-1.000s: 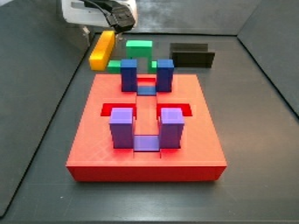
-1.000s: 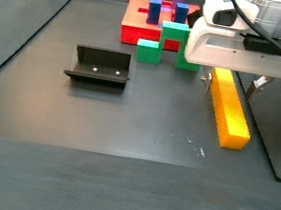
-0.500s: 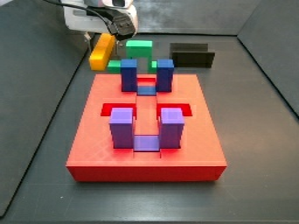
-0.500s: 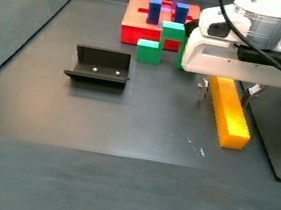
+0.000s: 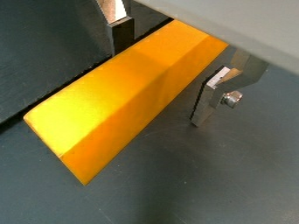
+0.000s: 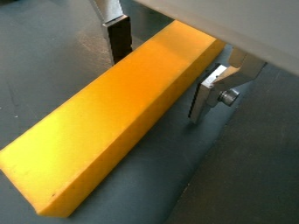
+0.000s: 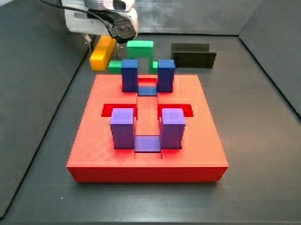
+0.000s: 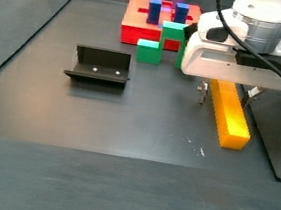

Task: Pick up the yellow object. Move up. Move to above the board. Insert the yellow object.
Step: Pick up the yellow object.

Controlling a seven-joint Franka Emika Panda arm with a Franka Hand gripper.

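The gripper (image 5: pixel 170 66) straddles the middle of the yellow bar (image 5: pixel 122 101), its fingers (image 6: pixel 208 92) spread on either side, released and not visibly pressing it; the bar (image 8: pixel 228 115) lies flat on the dark floor; the red board (image 7: pixel 146 132) sits well apart, with a green block (image 8: pixel 149 51) and the fixture (image 8: pixel 98 67) nearer.

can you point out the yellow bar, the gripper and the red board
yellow bar (image 6: pixel 117 131): wrist view, middle of its top face
gripper (image 6: pixel 163 52): wrist view, midway between the two fingertips, which straddle the bar
red board (image 7: pixel 147 145): side view, flat top surface near the front edge
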